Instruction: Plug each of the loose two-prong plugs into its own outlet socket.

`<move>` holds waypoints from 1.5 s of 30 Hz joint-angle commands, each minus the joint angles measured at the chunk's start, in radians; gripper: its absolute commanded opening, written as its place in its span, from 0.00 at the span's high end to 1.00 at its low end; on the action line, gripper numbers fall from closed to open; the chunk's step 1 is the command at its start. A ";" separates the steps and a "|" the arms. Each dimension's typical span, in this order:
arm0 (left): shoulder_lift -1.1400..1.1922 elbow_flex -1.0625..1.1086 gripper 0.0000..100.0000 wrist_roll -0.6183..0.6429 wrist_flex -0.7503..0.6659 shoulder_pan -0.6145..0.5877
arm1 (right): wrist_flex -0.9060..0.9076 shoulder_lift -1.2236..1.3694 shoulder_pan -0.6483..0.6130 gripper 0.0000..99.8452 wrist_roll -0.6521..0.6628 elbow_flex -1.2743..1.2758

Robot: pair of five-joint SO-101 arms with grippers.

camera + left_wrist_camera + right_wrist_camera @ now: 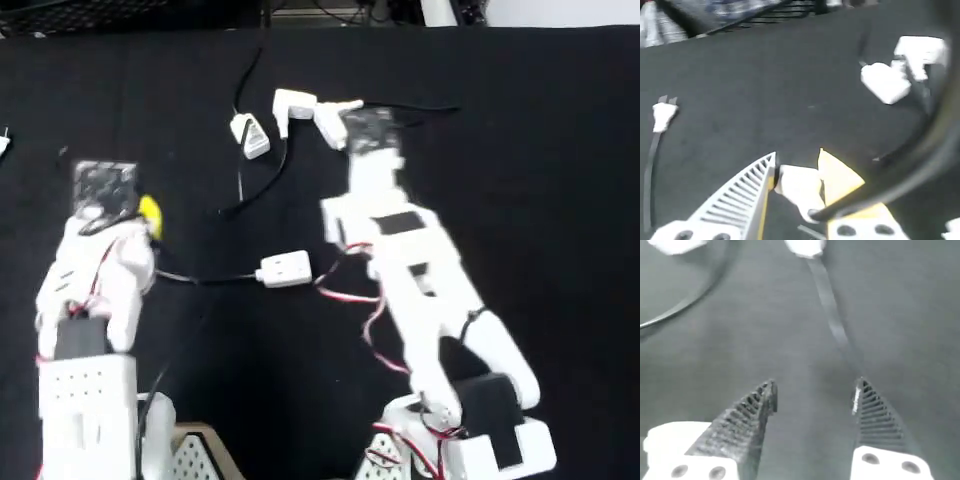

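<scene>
Left gripper (797,154) pinches a white plug (800,187), right gripper (815,382) spread, second plug (662,114) lying loose, so seemingly not all plugged in yet.

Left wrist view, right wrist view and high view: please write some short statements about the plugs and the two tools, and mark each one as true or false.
1. The right tool is open and holds nothing. True.
2. The left tool is empty. False: a white piece sits gripped in it.
3. In the left wrist view, a two-prong plug lies loose on the black table, apart from the left tool. True.
4. In the high view, the white outlet block lies to the right of both arms. False: it lies between the two arms.
</scene>
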 commanded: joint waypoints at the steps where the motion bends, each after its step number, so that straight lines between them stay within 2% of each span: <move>1: -0.230 0.088 0.97 0.009 0.095 -0.125 | -0.003 0.074 -0.083 0.76 0.002 -0.114; 3: -0.338 0.137 0.97 0.009 0.176 -0.174 | 0.046 0.171 -0.110 0.76 -0.008 -0.202; 5: -0.446 0.174 0.97 0.012 0.267 -0.216 | 0.135 0.280 -0.127 0.76 -0.071 -0.318; 9: -0.669 0.242 0.97 0.015 0.442 -0.257 | 0.321 0.481 -0.166 0.76 -0.133 -0.555; 11: -0.672 0.246 0.97 0.029 0.491 -0.269 | 0.394 0.539 -0.196 0.76 -0.133 -0.639; 14: -0.640 0.249 0.97 0.077 0.496 -0.298 | 0.460 0.570 -0.256 0.76 -0.133 -0.684; 21: -0.640 0.277 0.97 0.083 0.494 -0.298 | 0.509 0.568 -0.373 0.76 -0.133 -0.622; 32: -0.640 0.306 0.97 0.080 0.494 -0.282 | 0.654 0.507 -0.371 0.76 -0.126 -0.605; 42: -0.640 0.332 0.97 0.078 0.500 -0.205 | 0.695 0.441 -0.370 0.76 -0.124 -0.564; 45: -0.640 0.332 0.97 0.084 0.503 -0.182 | 0.661 0.421 -0.316 0.76 -0.123 -0.567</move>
